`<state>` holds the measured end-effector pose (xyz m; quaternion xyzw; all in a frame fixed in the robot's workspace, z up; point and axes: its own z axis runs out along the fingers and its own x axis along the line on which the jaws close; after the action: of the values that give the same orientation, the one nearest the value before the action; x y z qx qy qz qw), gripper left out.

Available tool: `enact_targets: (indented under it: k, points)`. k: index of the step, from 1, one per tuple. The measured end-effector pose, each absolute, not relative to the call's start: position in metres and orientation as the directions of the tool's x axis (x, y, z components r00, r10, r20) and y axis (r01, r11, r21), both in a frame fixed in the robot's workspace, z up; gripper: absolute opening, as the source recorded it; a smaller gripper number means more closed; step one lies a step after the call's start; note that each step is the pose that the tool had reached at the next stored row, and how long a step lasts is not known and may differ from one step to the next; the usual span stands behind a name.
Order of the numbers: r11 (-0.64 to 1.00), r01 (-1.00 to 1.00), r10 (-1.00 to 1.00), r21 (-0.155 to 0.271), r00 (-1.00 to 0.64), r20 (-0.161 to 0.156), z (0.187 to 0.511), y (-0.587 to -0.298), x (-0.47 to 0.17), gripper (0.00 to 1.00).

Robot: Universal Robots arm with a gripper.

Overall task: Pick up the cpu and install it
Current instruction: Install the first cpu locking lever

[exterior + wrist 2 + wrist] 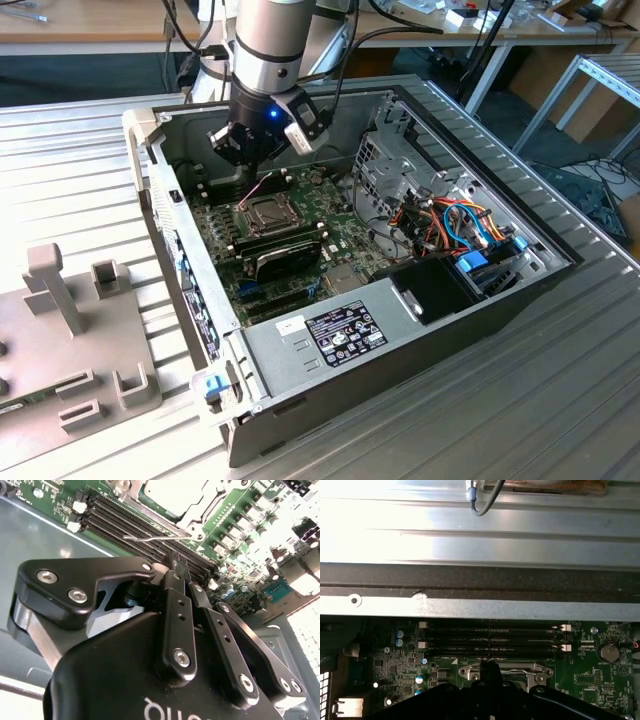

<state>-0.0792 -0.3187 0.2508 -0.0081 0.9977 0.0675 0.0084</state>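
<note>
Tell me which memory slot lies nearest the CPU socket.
The slot directly beside the socket frame; the other slots lie beyond it, toward the case wall.

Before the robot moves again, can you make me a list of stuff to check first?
1. Gripper is above the motherboard, near the socket frame: ok.
2. Gripper is shut, with the cpu held in it: no, it is empty.
3. Cpu sits in the socket: cannot tell. A pale square lies inside the frame in the second wrist view.
4. Thin wire lever beside the frame is latched: cannot tell.
5. Gripper is not touching the memory slots: cannot tell.
</note>
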Motion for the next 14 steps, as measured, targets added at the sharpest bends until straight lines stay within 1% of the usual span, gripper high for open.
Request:
enact_targets:
  k: [1,4,6,10,14]
  points:
    - [0.992,-0.017,-0.015,0.128,-1.000,-0.014,0.2509,-0.3187,-0.0793,0.11]
    - [0.996,-0.016,-0.016,0.084,-1.000,-0.001,0.2509,-0.3188,-0.0792,0.11]
    - [0.997,-0.016,-0.016,0.073,-1.000,-0.001,0.2509,-0.3188,-0.0792,0.11]
    - [0.997,-0.015,-0.015,0.070,-1.000,-0.001,0.2564,-0.3187,-0.0793,0.11]
    - [0.999,-0.016,-0.016,0.037,-1.000,0.000,0.2569,-0.3188,-0.0792,0.11]
